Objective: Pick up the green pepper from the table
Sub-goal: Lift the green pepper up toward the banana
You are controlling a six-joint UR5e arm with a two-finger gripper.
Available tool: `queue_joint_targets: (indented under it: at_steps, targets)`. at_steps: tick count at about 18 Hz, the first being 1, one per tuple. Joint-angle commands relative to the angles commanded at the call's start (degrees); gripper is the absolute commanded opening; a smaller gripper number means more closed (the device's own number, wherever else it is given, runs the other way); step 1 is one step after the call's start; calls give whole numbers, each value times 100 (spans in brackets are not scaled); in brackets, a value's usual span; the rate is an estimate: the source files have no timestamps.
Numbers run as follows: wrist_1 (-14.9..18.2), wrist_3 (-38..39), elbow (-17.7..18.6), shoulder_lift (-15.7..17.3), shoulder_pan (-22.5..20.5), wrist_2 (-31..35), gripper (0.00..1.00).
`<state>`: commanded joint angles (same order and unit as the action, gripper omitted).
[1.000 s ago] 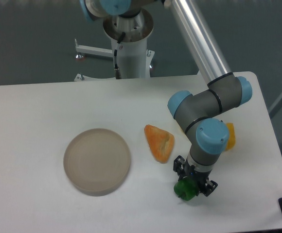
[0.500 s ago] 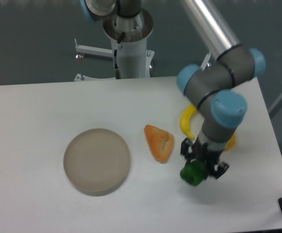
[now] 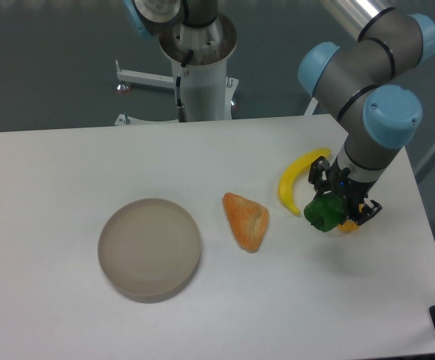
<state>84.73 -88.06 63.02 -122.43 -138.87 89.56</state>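
The green pepper (image 3: 322, 214) is small, dark green and glossy. It hangs in the air above the white table (image 3: 67, 315), at the right side. My gripper (image 3: 341, 201) points down from the grey and blue arm and is shut on the green pepper, with black fingers on either side of it. Part of the pepper's top is hidden by the gripper.
A curved yellow piece (image 3: 293, 182) lies just left of the gripper. A yellow-orange piece (image 3: 347, 225) peeks out behind the pepper. An orange wedge (image 3: 247, 220) lies at the centre. A round grey plate (image 3: 150, 249) sits at the left. The arm's base (image 3: 199, 71) stands behind the table.
The gripper has risen and moved up and to the right with the green pepper held in it, lifting it off the table. The yellow curved piece is now uncovered.
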Motion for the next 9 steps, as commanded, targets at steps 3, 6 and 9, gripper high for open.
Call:
queue_joint_targets:
  at_steps: [3,6,9]
  targets:
    - [17,-299,0,0,17,-17,29]
    - [-192,-299,184,0,105,-43,29]
    - [-387,-282,351,44,123,-52,29]
